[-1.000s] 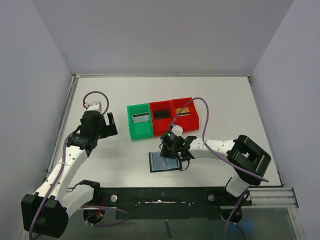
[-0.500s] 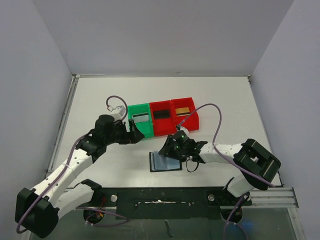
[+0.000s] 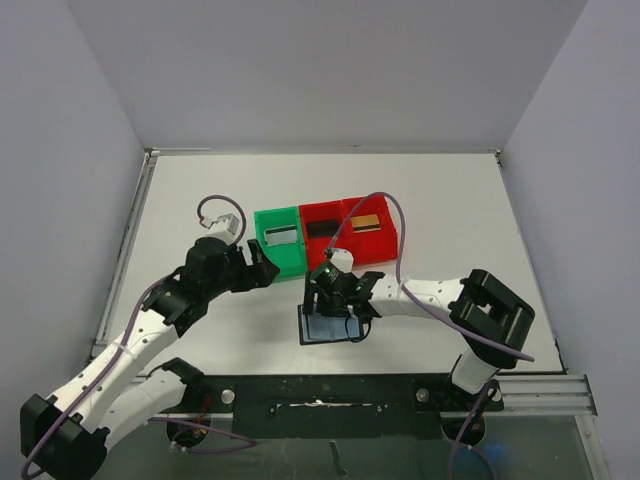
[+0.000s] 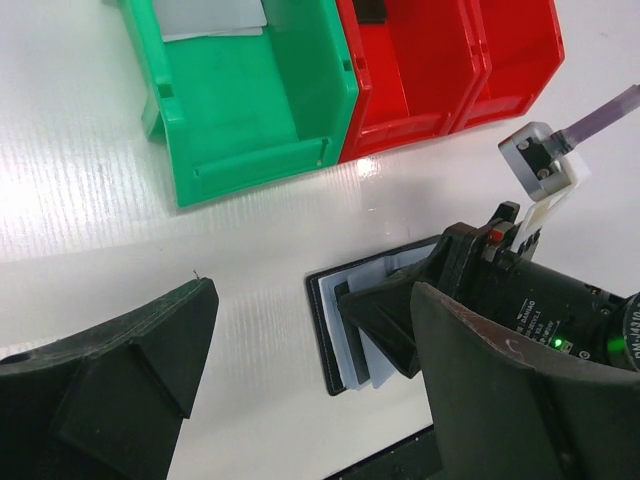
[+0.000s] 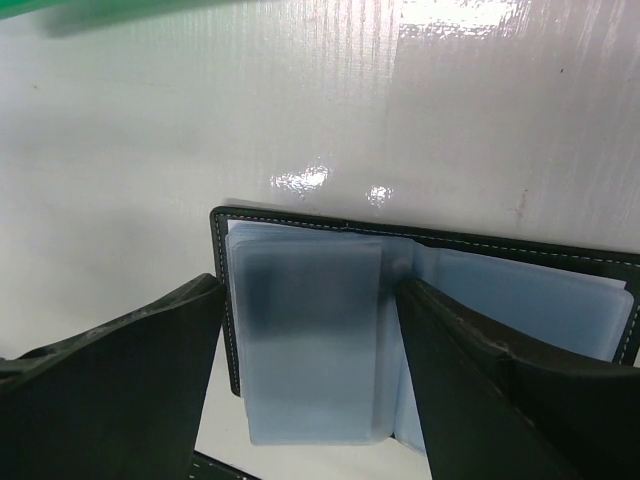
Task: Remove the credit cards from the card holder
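we see the card holder (image 3: 320, 333) lying open and flat on the white table (image 3: 450, 200), near its front edge. the right pincer (image 5: 308, 300) hangs straight over it with its jaws spread wide. in the right wrist view one finger (image 5: 110, 350) stands off the outer edge of the left-hand stack of grey-blue pockets and the other finger (image 5: 500, 380) stands by the fold, so that stack lies between them. we cannot tell whether they touch it. the left pincer (image 3: 258, 270), jaws also apart and holding nothing, hovers beside the near corner of the green bin (image 3: 290, 262), to the left of the holder. the silvery-grey card (image 3: 281, 236) lies in that bin, the black card (image 3: 322, 228) in the middle red bin (image 3: 315, 248) and the gold card (image 3: 368, 221) in the right-hand red bin (image 3: 388, 240).
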Robot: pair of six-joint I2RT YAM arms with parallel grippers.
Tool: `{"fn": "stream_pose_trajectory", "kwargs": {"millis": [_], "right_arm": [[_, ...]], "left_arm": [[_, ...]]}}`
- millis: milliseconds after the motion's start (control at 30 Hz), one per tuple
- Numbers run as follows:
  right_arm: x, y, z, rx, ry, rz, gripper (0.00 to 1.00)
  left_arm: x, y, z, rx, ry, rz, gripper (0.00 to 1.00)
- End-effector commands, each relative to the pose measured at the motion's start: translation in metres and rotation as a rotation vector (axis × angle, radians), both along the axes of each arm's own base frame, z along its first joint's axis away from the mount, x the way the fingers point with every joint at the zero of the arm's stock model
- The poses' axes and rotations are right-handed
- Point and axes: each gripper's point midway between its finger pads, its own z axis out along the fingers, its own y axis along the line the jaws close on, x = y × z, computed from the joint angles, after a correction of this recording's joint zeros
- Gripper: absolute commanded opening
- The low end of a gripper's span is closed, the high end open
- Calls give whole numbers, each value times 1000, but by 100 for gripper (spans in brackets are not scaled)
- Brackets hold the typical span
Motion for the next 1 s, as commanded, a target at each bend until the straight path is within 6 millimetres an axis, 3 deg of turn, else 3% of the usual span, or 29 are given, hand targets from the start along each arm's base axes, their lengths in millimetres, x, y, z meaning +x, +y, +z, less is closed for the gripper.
{"fn": "stream_pose_trajectory", "kwargs": {"millis": [0,300,567,967], "right_arm": [[-6,-19,-17,-141,11,3,72],[-12,-14,-20,-61,36,7,65],[-13,-15,-18,149,76,-11,57],[-12,-25,-25,236,120,-66,57]], "left_arm": [[8,9,27,-29,-69,77,77],[5,2,25,-54,-55,47,77],[-4,-27,25,-176,-25,-74,75],[-60,-89,-15,-320,131,-310,62]]}}
